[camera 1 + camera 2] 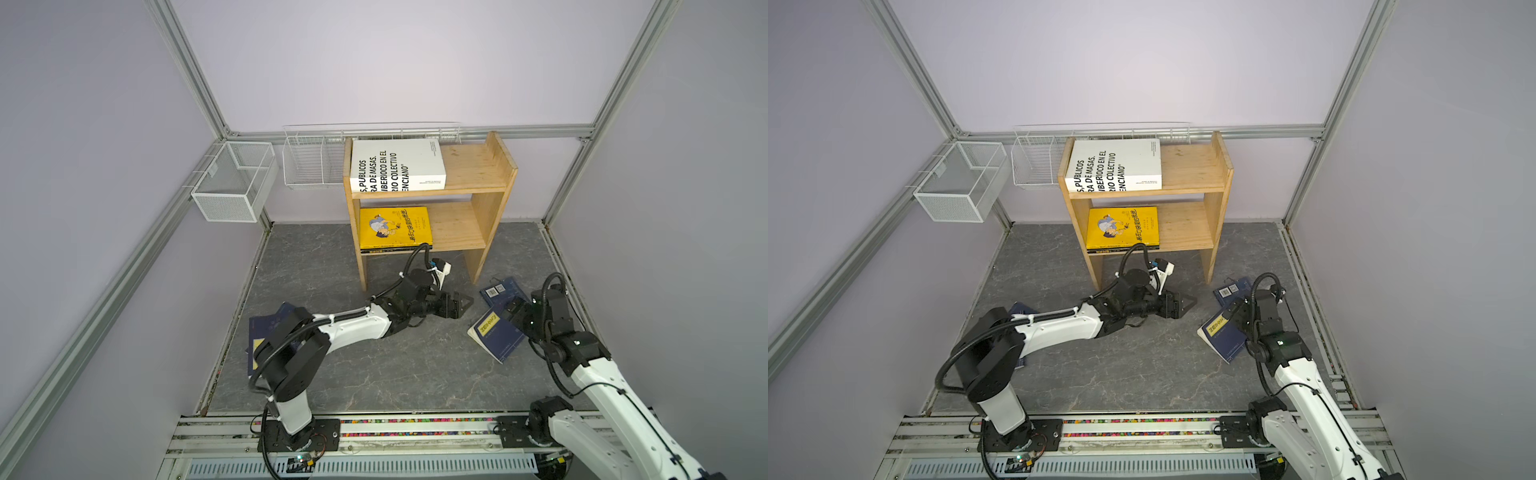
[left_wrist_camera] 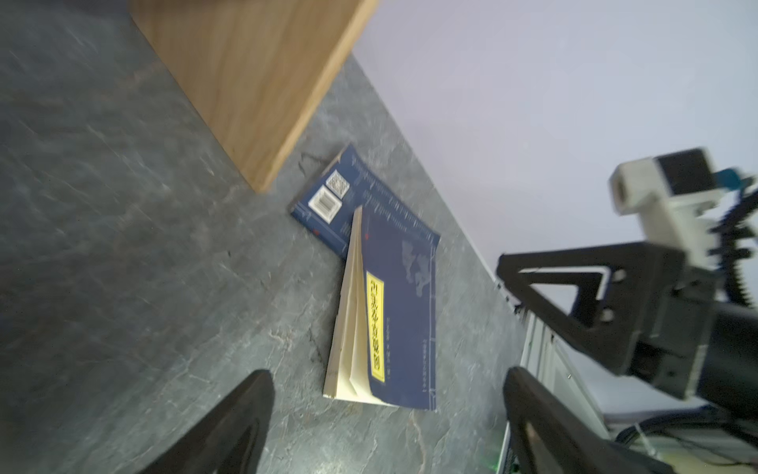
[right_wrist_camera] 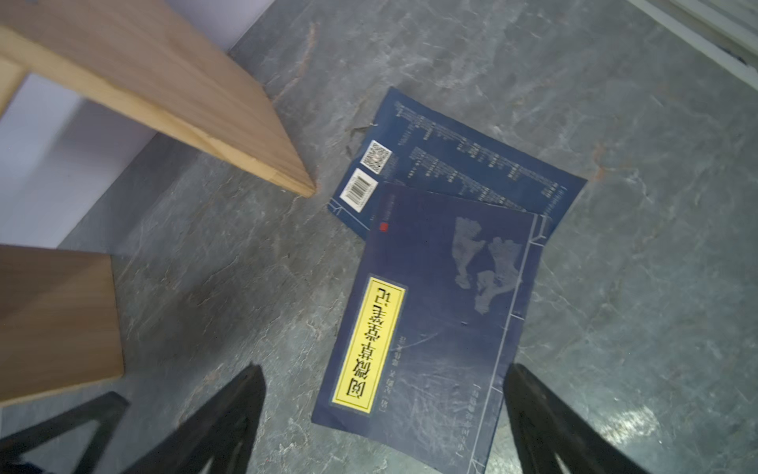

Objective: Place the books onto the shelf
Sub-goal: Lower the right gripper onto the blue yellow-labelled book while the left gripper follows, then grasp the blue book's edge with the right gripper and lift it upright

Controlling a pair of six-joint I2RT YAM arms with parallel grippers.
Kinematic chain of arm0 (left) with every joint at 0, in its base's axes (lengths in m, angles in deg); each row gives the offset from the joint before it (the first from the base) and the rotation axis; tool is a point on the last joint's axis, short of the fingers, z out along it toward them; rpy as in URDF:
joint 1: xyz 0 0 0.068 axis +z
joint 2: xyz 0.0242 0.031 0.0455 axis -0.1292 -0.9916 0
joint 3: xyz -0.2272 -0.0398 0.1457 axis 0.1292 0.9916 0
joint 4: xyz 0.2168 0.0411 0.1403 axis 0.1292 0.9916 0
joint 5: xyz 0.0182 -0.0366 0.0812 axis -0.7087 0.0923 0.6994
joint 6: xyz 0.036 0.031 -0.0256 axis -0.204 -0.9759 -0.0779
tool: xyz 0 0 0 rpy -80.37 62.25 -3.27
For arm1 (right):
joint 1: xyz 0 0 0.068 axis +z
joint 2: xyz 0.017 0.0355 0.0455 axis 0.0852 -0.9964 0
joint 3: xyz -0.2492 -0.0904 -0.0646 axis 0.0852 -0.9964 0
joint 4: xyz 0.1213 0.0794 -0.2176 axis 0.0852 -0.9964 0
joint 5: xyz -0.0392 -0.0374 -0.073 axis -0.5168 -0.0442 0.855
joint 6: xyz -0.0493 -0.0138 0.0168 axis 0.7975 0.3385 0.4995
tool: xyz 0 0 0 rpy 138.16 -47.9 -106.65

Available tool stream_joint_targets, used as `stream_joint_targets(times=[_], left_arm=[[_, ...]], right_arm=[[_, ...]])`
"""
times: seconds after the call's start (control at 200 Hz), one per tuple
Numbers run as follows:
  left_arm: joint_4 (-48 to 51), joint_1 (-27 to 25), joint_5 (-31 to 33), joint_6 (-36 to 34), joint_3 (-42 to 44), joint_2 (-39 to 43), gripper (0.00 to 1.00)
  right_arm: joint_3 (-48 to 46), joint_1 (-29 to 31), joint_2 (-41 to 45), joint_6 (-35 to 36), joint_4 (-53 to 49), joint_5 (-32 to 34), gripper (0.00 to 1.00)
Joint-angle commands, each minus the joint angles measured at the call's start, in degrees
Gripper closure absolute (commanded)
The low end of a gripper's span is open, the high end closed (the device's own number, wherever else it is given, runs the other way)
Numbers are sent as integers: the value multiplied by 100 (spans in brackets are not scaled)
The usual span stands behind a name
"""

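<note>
The pine shelf (image 1: 473, 166) (image 1: 1187, 166) stands at the back. A thick white book (image 1: 397, 164) lies on its top tier. A yellow book (image 1: 394, 226) lies on the lower tier, on a black one (image 1: 390, 249). Two navy books overlap on the floor at the right: the barcode one (image 1: 500, 288) (image 3: 471, 164) under the yellow-label one (image 1: 496, 337) (image 2: 406, 320) (image 3: 443, 312), whose pages fan up. Another navy book (image 1: 266, 328) lies under the left arm. My left gripper (image 1: 467, 303) (image 2: 387, 373) is open, just left of the pair. My right gripper (image 3: 384, 367) hangs open over the top book.
Two white wire baskets (image 1: 235, 187) (image 1: 311, 162) hang on the walls left of the shelf. The shelf's right side panel (image 2: 246, 82) (image 3: 164, 90) stands close to the navy pair. Aluminium frame rails edge the grey floor (image 1: 415, 365).
</note>
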Motion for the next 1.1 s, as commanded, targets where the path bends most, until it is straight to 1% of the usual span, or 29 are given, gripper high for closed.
stream_joint_targets(times=[0.0, 0.08, 0.195, 0.33, 0.415, 0.545, 0.67, 0.79, 0.82, 0.91, 1.03, 1.095], left_arm=[[487, -232, 144, -357, -651, -548, 18], [833, -326, 386, -459, -987, -863, 20], [1327, -381, 610, -521, -1367, -1197, 26], [1683, -451, 738, -665, -1637, -1525, 31], [1941, -491, 857, -730, -1805, -1727, 39], [2156, -549, 961, -777, -2006, -1998, 45], [2378, -584, 1057, -830, -2235, -2222, 54], [2586, -636, 1146, -929, -2461, -2395, 58], [2662, -653, 1177, -959, -2531, -2442, 58], [2827, -672, 1221, -1031, -2694, -2569, 59], [2880, -678, 1153, -1036, -2793, -2661, 60], [2881, -679, 1092, -1036, -2829, -2681, 60]], right_arm=[[-418, -453, 33, -338, 18, -811, 0], [-739, -689, -26, -379, 220, -1146, 5], [-1068, -867, -157, -447, 473, -1436, 7], [-1341, -904, -348, -551, 730, -1610, 10], [-1460, -904, -396, -581, 883, -1686, 12], [-1626, -906, -391, -604, 1058, -1738, 13], [-1846, -905, -503, -600, 1362, -1905, 15], [-1999, -903, -717, -600, 1764, -2113, 21], [-2013, -906, -765, -606, 1845, -2164, 24], [-2028, -907, -779, -574, 2043, -2347, 36], [-2000, -903, -475, -521, 2139, -2563, 45], [-1996, -905, -168, -528, 2168, -2636, 47]])
